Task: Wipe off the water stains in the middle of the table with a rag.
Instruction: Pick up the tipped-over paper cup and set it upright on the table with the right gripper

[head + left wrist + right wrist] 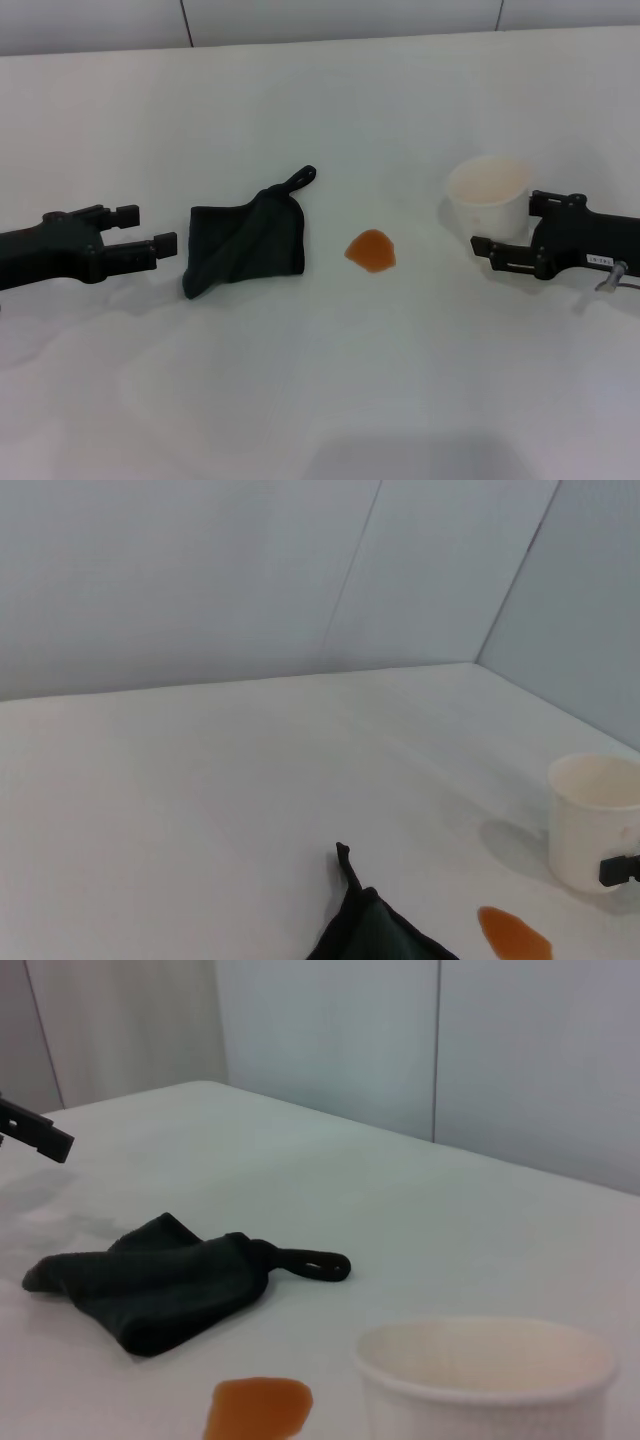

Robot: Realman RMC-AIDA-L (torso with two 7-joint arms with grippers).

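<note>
Left gripper (155,228) sits at the left edge of the head view, mid-height, low over the table (330,390). Its two fingers are spread apart with nothing between them, tips pointing toward the rag (243,243) and stopping just short of the rag's left edge, no contact.

Right gripper (505,224) sits at the right edge of the head view, mid-height, fingers spread around the lower side of a white cup (488,194). One finger runs along the cup's front base, the other sits by its right rim. Whether the fingers actually touch the cup wall, can't tell.

Rag lies left of centre in the head view: dark, crumpled, roughly square, flat on the table, with a loop at its upper right corner. In the right wrist view the rag (150,1280) is in the lower left of the frame, loop pointing toward frame centre; a left gripper fingertip (40,1138) shows at the left edge.

Water stains (371,250): one orange blot at the centre of the head view, between rag and cup, apart from both, nearer the rag. In the left wrist view the blot (514,935) is at the lower right, the cup (594,820) above it at the right edge, and the rag corner (370,925) at bottom centre.
</note>
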